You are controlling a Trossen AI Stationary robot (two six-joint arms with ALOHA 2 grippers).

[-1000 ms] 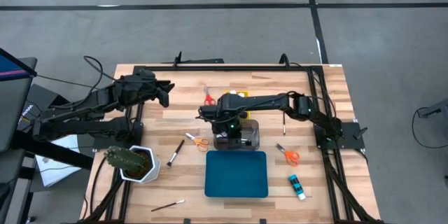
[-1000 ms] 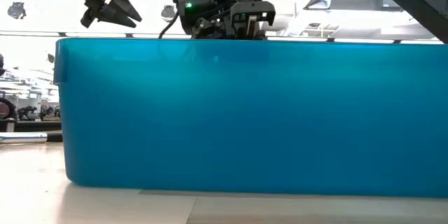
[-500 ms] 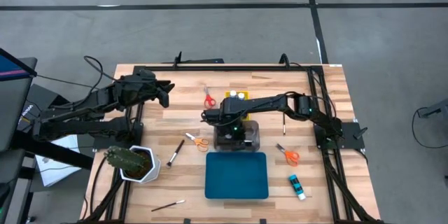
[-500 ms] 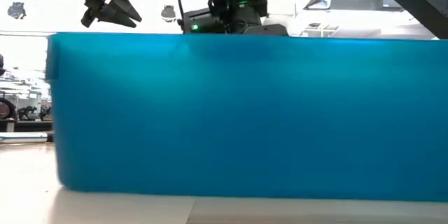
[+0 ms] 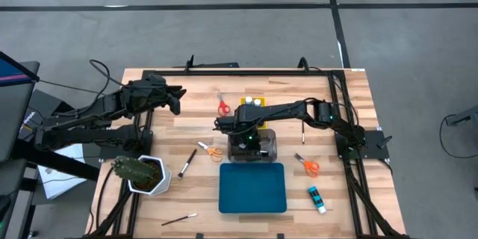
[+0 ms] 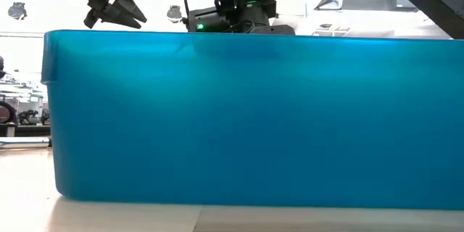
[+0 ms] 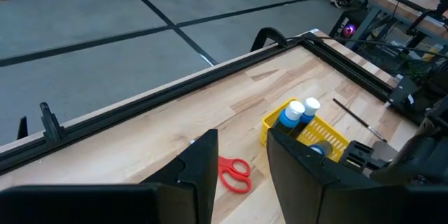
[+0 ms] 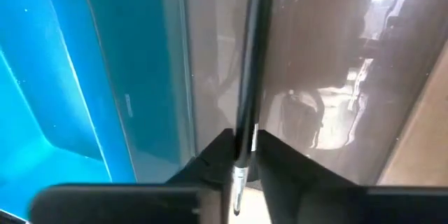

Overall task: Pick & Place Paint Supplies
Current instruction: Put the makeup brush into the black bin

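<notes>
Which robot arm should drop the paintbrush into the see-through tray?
The right one. Its pincer is already letting go of the paintbrush over the clear tray. The left pincer hangs empty, off near the table's back left.

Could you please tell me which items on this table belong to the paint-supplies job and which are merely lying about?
Belonging:
paintbrush in the right pincer
blue bottles
clear tray
yellow tray

Lying about:
cactus
blue tray
red scissors
orange scissors

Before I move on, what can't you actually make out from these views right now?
- Low view: the blue tray hides the tabletop behind it.
- High view: the right gripper covers the clear tray, hiding its contents.
- Right wrist view: the paintbrush's handle end is cut off by the edge.
- Left gripper: idle above the table.
</notes>
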